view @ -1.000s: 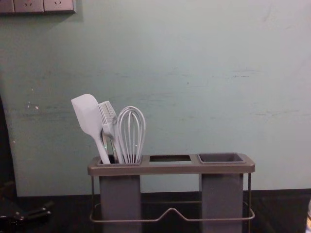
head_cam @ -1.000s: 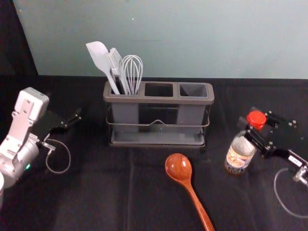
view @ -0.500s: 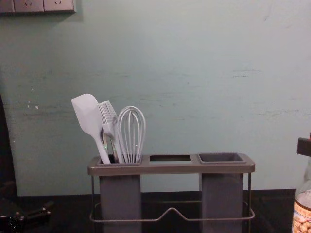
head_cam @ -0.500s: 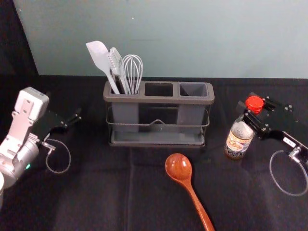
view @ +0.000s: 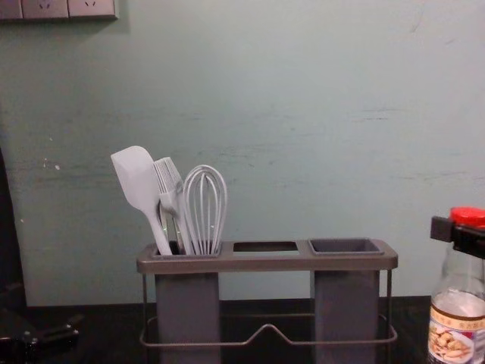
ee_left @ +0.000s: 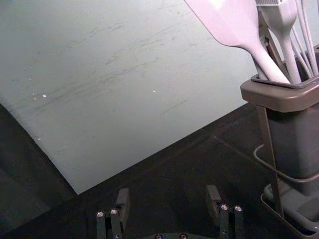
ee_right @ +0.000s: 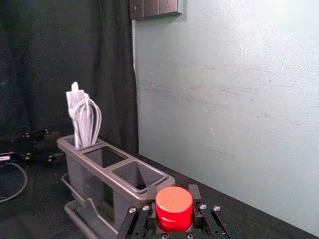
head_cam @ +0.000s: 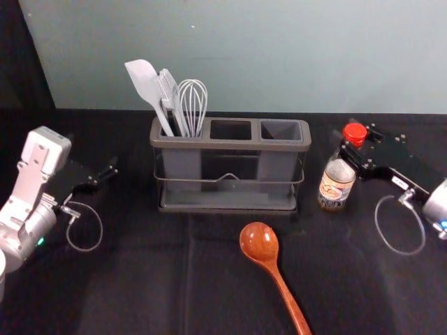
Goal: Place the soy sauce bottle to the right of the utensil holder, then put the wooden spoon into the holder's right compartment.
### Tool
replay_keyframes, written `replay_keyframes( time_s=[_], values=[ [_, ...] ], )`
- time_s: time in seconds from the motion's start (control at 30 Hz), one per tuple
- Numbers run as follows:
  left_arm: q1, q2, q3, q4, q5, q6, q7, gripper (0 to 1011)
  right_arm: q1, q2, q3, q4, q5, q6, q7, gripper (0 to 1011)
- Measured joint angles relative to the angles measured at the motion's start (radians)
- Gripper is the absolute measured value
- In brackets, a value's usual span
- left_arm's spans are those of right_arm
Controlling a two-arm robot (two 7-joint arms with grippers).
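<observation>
A soy sauce bottle [head_cam: 336, 187] has a red cap [head_cam: 355, 132] and an orange-and-white pictured label [view: 453, 341]. The wooden spoon [head_cam: 259, 242] is reddish brown, the utensil holder [head_cam: 230, 145] grey, the spatula [head_cam: 143, 78] whitish, the worktop [head_cam: 133, 279] black.

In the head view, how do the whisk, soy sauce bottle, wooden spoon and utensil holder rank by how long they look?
1. Utensil holder
2. Wooden spoon, though its handle reaches the view's bottom edge
3. Soy sauce bottle
4. Whisk, counting the part above the holder
</observation>
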Motion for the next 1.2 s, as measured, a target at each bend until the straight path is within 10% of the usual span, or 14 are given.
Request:
replay_keyframes(
  time_s=[1.2],
  values=[
    [0.0, 0.0, 0.0, 0.0, 0.0, 0.0, 0.0, 1005, 0.14, -0.114, -0.05, 0.238, -0.045, -0.073, 0.014, 382]
  ],
)
